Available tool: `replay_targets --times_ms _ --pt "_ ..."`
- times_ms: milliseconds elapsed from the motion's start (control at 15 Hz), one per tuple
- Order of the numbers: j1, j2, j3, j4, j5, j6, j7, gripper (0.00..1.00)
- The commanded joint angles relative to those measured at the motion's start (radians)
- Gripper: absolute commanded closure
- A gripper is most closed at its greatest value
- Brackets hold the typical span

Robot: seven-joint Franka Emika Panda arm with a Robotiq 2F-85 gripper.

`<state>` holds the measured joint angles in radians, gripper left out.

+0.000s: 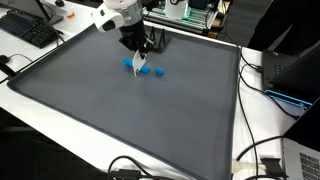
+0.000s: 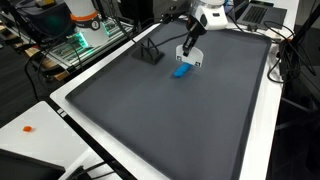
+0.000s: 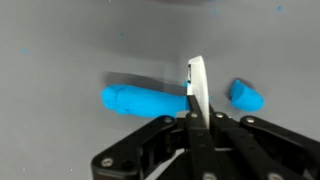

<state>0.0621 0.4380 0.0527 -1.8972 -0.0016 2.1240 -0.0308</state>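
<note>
The thin white blade [image 3: 197, 85] stands upright over a long blue roll [image 3: 145, 100], clamped edge-on between the closed fingers of the gripper [image 3: 197, 116], with a small blue piece [image 3: 246, 95] near on the gray mat [image 1: 120, 120].

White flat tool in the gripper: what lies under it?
Under the white flat tool, held by the gripper, is the long blue piece, which runs on past it on both sides. The tool's edge covers the contact spot, so touching cannot be confirmed.
</note>
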Motion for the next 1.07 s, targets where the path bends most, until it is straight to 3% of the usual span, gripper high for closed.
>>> replay_targets --times_ms 0,1000 --pt "-0.01 0.019 0.008 -0.018 0.011 0.041 -0.033 0.99" --pt "-0.011 0.06 0.02 -0.036 0.024 0.067 -0.064 0.99"
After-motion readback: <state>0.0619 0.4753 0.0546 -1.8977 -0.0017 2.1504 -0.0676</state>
